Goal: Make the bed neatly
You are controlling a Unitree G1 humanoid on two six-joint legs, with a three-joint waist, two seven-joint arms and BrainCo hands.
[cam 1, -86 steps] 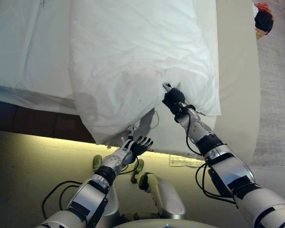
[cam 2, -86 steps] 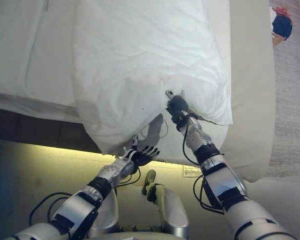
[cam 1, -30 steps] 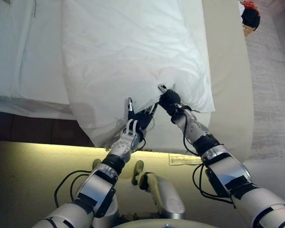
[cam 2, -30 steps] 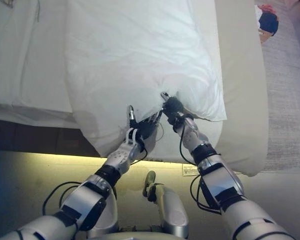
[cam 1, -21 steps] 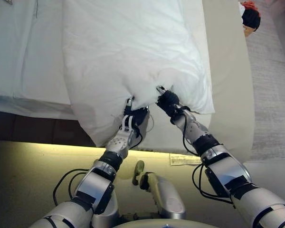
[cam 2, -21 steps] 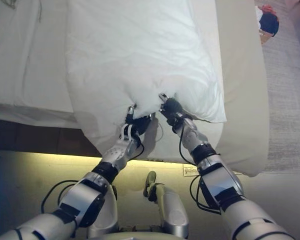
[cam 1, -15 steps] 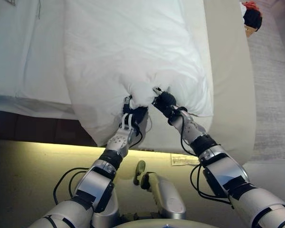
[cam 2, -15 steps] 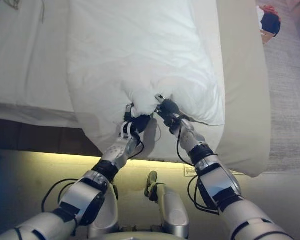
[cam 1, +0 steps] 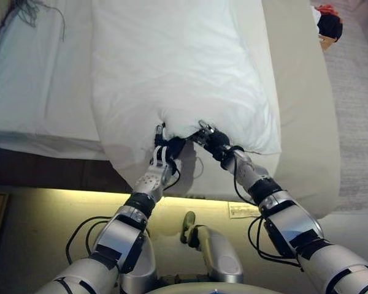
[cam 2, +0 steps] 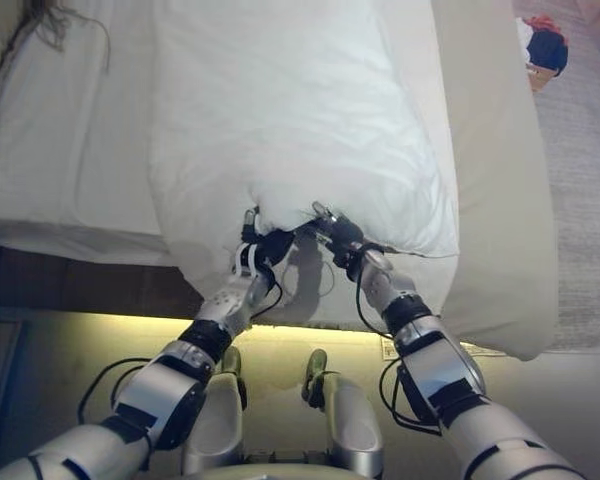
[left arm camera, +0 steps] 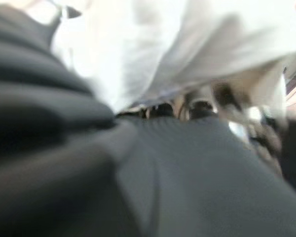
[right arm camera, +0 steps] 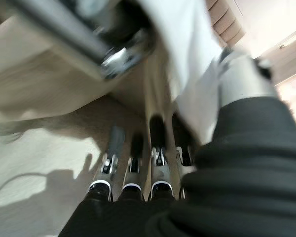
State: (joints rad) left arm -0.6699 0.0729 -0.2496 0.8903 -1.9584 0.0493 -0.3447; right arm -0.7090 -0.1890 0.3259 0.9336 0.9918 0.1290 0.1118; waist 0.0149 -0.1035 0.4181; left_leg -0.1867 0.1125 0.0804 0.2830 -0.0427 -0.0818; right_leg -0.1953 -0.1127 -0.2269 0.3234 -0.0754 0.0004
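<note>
White duvet (cam 1: 184,67) lies on the bed (cam 1: 37,79), its near end overhanging the edge; in the left eye view the left hand (cam 1: 165,150) and right hand (cam 1: 211,139) pinch that end's bunched cloth; in the right wrist view, fingers (right arm camera: 158,143) curl round white fabric.

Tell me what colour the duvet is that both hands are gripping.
The duvet is plain white, clearest in the left eye view.
</note>
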